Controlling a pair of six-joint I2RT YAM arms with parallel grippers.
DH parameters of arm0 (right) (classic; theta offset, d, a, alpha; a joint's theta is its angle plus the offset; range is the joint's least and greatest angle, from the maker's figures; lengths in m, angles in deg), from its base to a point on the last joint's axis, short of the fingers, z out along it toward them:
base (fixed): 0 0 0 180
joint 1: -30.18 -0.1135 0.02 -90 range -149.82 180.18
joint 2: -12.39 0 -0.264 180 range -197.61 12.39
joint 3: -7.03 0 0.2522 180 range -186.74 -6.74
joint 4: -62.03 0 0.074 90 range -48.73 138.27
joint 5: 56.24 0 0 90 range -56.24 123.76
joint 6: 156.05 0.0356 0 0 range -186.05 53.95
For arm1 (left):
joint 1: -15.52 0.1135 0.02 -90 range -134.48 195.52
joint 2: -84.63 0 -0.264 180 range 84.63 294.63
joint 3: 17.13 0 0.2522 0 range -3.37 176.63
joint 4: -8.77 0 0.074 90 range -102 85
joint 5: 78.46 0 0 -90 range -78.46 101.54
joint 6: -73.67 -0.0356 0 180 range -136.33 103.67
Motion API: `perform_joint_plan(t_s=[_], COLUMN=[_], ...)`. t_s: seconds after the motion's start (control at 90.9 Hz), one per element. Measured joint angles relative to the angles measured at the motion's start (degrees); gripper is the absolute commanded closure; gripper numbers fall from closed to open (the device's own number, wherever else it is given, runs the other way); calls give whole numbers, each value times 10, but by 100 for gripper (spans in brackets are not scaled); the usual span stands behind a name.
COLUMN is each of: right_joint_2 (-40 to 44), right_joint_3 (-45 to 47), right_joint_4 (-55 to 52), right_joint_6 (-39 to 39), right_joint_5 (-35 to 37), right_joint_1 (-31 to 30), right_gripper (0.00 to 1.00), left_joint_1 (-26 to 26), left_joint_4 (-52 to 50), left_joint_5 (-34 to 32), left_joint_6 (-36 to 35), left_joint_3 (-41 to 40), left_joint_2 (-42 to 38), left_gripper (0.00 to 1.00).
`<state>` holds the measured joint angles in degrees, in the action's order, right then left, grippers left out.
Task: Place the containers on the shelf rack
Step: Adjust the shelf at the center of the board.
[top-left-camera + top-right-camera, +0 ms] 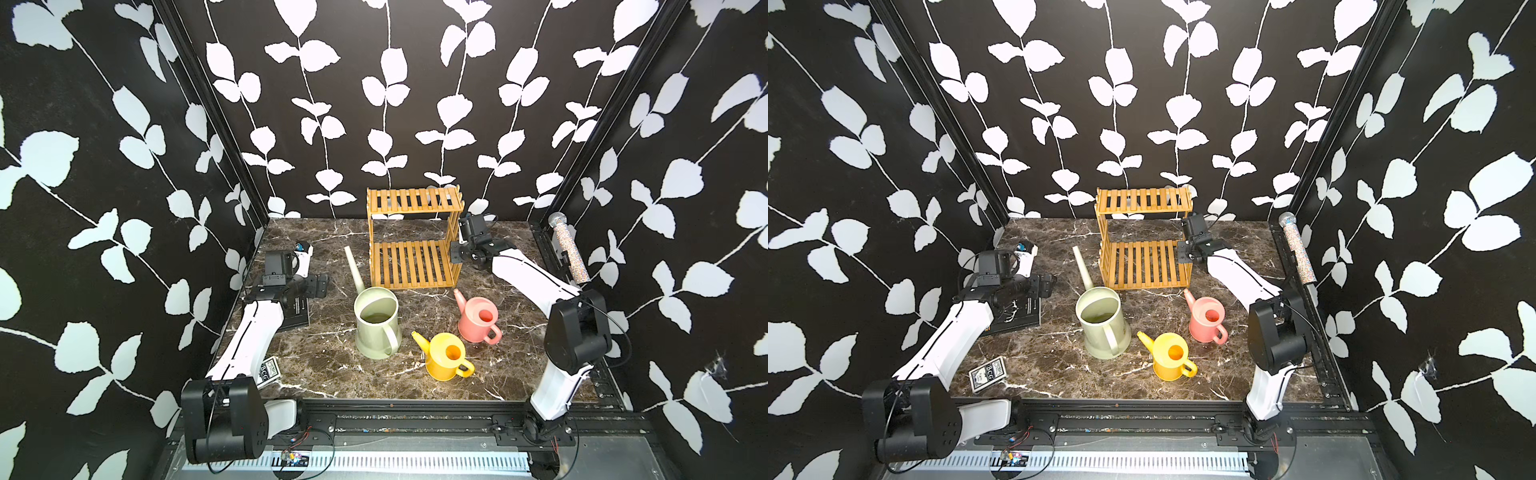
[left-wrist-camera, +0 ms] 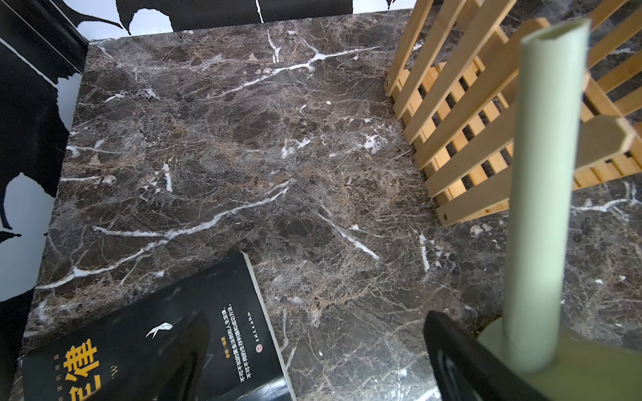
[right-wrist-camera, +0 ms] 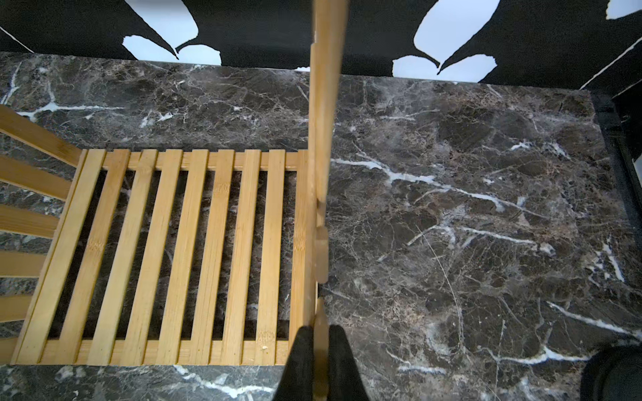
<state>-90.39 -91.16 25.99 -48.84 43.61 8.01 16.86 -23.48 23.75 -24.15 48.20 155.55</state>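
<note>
Right gripper (image 3: 320,333): jaws narrow, pinched on the front edge of the right side panel of the shelf rack (image 1: 411,286), about halfway up. The rack stands upright at the back middle of the table (image 1: 324,374), long axis running left to right, open front facing the robot. Both tiers are bare.

Left gripper (image 1: 318,286): jaws wide, holding nothing, raised over the table's left side beside a black book (image 1: 297,316).

Key relation: the green can (image 1: 368,345) stands upright just to the right of the left gripper, in front of the rack's left corner. Its long spout slants up and away toward the rack, with the handle facing the robot. The left arm is plainly the nearer one. In the left wrist view the spout rises close beside one finger (image 2: 462,357).

The pink can (image 1: 478,318) and yellow can (image 1: 442,357) stand upright before the rack's right half, nearer the right arm.

Count: cans 3 (1 large, 2 small), none shelved; rack 1, two tiers; book 1; card box (image 1: 268,368) 1.

Judgement: the right arm is steadying or shifting the rack; green can likely first.
</note>
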Motion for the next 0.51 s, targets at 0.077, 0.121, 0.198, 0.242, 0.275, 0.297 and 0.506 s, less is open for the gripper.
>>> perform_joint_plan(t_s=[0.077, 0.121, 0.198, 0.242, 0.275, 0.297, 0.506], right_joint_2=[2, 2, 2, 3, 3, 3, 3], right_joint_3=[2, 2, 2, 3, 3, 3, 3], right_joint_4=[-2, -3, -3, -3, -3, -3, -3], right_joint_6=[10, 15, 22, 29, 33, 35, 45], right_joint_5=[3, 3, 4, 5, 7, 8, 10], right_joint_1=[0, 0, 0, 0, 0, -1, -1], right_gripper=[91, 91, 92, 91, 92, 92, 92], left_joint_1=[0, 0, 0, 0, 0, 0, 0], left_joint_4=[0, 0, 1, 1, 1, 1, 4], left_joint_5=[0, 0, 1, 2, 3, 3, 4], left_joint_6=[0, 0, 0, 0, 0, 0, 0], left_joint_3=[0, 0, 0, -1, -1, -1, -3], left_joint_2=[0, 0, 0, 0, 0, 0, 0], left_gripper=[1, 1, 2, 2, 1, 1, 1])
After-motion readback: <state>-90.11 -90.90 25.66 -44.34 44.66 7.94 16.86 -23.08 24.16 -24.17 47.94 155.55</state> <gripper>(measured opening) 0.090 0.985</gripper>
